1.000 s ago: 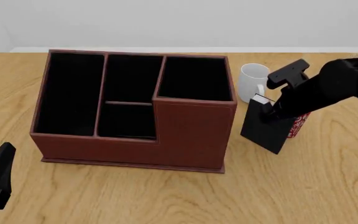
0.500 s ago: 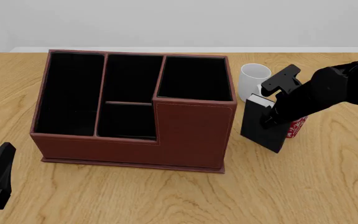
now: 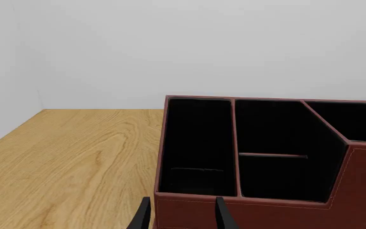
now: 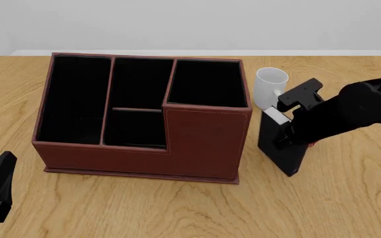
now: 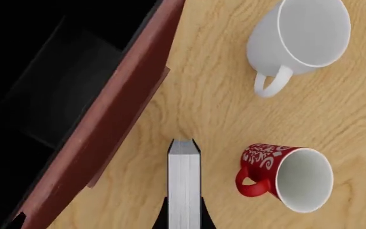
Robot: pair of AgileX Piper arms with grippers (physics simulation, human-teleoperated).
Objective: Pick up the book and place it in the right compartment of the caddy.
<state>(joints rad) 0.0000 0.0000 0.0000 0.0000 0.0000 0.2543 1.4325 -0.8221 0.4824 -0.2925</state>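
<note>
Standing upright on its lower edge, the book (image 4: 280, 146) is a thin black hardcover with plain matte covers and a white block of pages showing along its top; in the right wrist view the book (image 5: 184, 186) is seen edge-on, a pale grey-white strip of pages between two narrow black boards. It is just beside the right outer wall of the caddy (image 4: 197, 148), toward the right edge of the table (image 4: 177, 208), and outside every section. The right end effector (image 4: 285, 130) is clamped on the book near its top, one black finger pressed to each cover, as the right wrist view shows at the bottom of the frame. The caddy is a large reddish-brown box with stitched edges, a stepped front and a black lining; the right compartment (image 4: 207, 83), squarish and taller-walled, holds nothing visible. A white mug (image 4: 270, 87) stands behind the book toward the far edge of the table, and a red mug (image 5: 285, 176) with a white pattern sits close beside the book, on the side away from the caddy, mostly hidden by the right arm in the front view. The left end effector (image 3: 181, 218) is near the front-left corner of the table, its fingers (image 3: 222, 215) apart with nothing between them, pointing at the caddy's front wall.
</note>
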